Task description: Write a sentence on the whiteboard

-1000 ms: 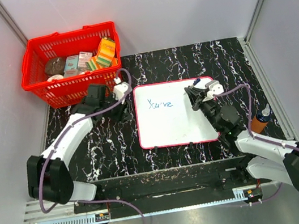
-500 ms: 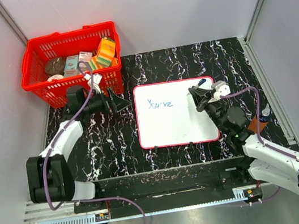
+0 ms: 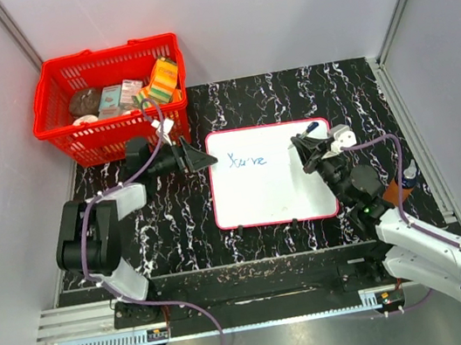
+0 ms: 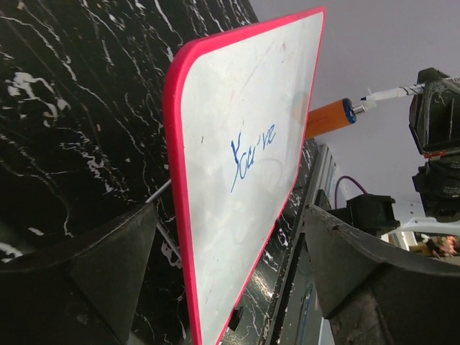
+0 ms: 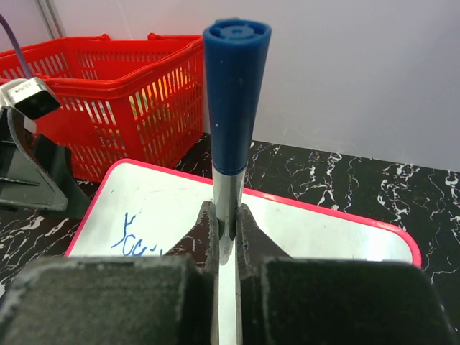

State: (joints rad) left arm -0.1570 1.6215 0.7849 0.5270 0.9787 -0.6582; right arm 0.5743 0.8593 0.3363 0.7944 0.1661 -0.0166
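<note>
Only "You've" of the sentence (image 3: 247, 161) stands on the whiteboard (image 3: 274, 196), propped up at a slant at the middle of the table (image 3: 162, 237); the rest looks unwritten. The right hand (image 3: 306, 147) clamps the marker (image 5: 234, 86) above the board's right side. The left hand (image 3: 201, 157), jaws wide, sits at its left edge. A red basket (image 3: 109, 135) in the far left corner and an orange bottle (image 3: 401, 185) near the right edge obstruct nothing.

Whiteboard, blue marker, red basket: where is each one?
whiteboard (image 3: 274, 192), top external view, on its bare white middle.
blue marker (image 5: 234, 100), right wrist view, on its blue upper end.
red basket (image 3: 88, 143), top external view, on its near wall.
</note>
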